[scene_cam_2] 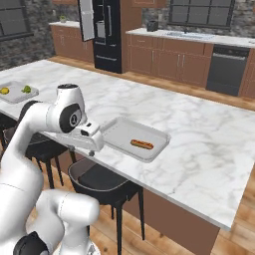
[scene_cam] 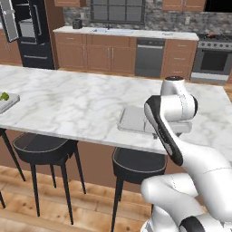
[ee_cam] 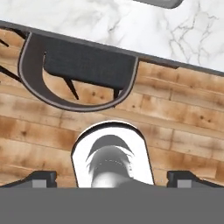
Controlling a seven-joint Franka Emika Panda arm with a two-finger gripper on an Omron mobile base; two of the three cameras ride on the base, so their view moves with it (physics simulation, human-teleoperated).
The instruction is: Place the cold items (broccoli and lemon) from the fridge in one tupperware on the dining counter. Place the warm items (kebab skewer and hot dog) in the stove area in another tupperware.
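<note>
A hot dog [scene_cam_2: 142, 144] lies in a grey tupperware [scene_cam_2: 119, 130] near the front edge of the marble dining counter [scene_cam_2: 199, 134]. The arm partly hides that tupperware [scene_cam: 131, 120] in the left base view. A second tupperware [scene_cam_2: 17, 94] at the counter's far left holds the yellow lemon [scene_cam_2: 4, 90] and the green broccoli [scene_cam_2: 27, 89]. My gripper [ee_cam: 113, 179] is open and holds nothing. It points down at the wood floor, just off the counter's front edge, left of the hot dog's tupperware. The kebab skewer is out of view.
Black bar stools [scene_cam: 41, 147] stand under the counter's front edge, one seat [ee_cam: 83, 70] right below my hand. The fridge [scene_cam_2: 107, 30] stands with a door open at the back. The stove [scene_cam: 213, 59] is at the back right, with cabinets and a dishwasher [scene_cam: 149, 56] between.
</note>
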